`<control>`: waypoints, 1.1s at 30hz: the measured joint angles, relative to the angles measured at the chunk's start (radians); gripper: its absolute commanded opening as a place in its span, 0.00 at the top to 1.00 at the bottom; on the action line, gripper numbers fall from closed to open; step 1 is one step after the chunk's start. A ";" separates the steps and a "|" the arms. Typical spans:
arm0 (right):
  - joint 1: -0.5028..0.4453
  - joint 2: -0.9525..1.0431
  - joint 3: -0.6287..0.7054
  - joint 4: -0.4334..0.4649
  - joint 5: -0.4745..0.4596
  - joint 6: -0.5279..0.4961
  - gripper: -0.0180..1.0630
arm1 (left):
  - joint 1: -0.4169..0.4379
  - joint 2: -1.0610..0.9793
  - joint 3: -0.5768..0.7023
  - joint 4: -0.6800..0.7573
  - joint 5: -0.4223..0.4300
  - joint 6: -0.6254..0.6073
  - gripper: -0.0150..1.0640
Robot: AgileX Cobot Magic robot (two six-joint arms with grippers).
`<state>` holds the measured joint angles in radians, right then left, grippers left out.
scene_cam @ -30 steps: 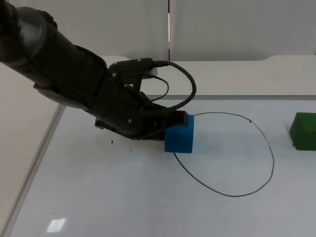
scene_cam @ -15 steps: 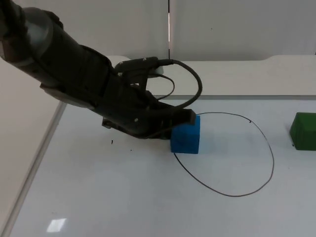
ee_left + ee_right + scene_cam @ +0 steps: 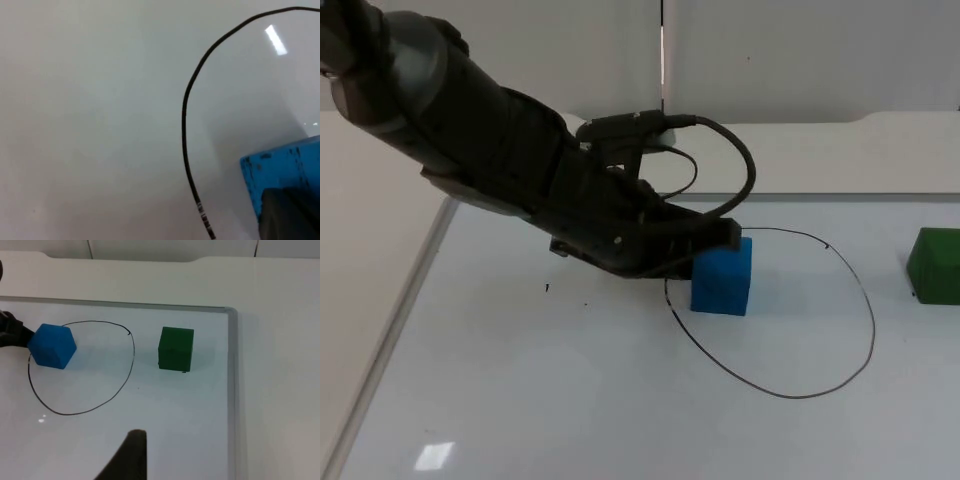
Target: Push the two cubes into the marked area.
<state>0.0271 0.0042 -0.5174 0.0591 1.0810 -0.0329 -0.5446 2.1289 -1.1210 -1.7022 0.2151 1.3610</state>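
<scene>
The left hand (image 3: 715, 238) presses against the blue cube (image 3: 722, 276), just inside the drawn loop (image 3: 820, 390); its fingers are shut. The green cube (image 3: 934, 265) sits outside.

White table top (image 3: 570, 400), grey partition wall (image 3: 800, 60) behind.

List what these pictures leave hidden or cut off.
- Left hand: top view, its fingers merge into one dark mass against the blue cube.
- Green cube: top view, cut by the picture edge.
- Right hand: right wrist view, one fingertip visible.
</scene>
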 measured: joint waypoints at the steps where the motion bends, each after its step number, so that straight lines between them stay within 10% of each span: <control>1: 0.000 0.000 0.000 0.000 0.000 0.000 0.01 | 0.000 0.000 0.000 0.000 0.000 0.000 0.99; 24: 0.000 0.000 0.000 0.000 0.000 0.000 0.01 | 0.068 -0.382 0.207 0.222 -0.170 -0.015 0.99; 28: 0.000 0.000 0.000 0.000 0.000 0.000 0.01 | 0.171 -0.472 0.267 0.263 -0.066 -0.015 0.99; 33: 0.000 0.000 0.000 0.000 0.000 0.000 0.01 | 0.360 -0.556 0.292 0.371 0.288 -0.015 0.99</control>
<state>0.0271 0.0042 -0.5174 0.0591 1.0810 -0.0329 -0.1844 1.5726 -0.8286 -1.3312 0.5029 1.3462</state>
